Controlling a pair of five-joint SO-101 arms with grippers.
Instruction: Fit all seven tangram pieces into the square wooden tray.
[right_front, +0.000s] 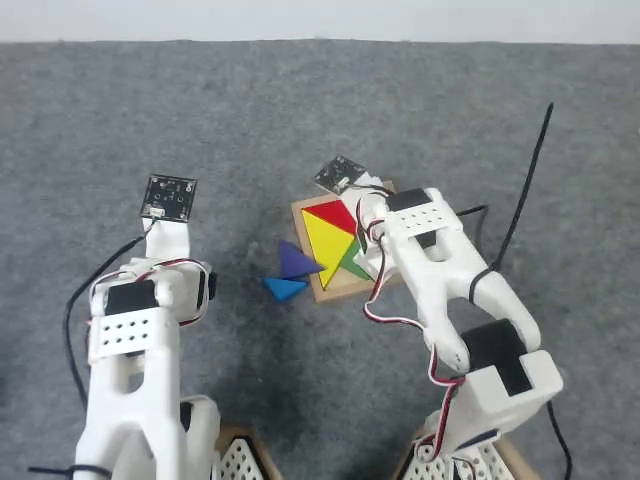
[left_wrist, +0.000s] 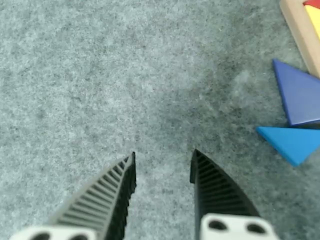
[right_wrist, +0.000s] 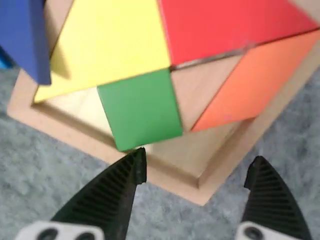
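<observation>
One tray (right_wrist: 170, 172), corner beneath spread right hand (right_wrist: 199, 156)

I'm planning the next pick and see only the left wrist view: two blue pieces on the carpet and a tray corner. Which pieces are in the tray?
Observer: Five lie in the tray: yellow, red, orange, green and a small wood-coloured triangle.
Operator: Is the dark blue clear of it?
Observer: No, it lies over the rim and onto yellow.
Operator: Where is the right tool?
Observer: Open, at the tray's corner beside green.
</observation>
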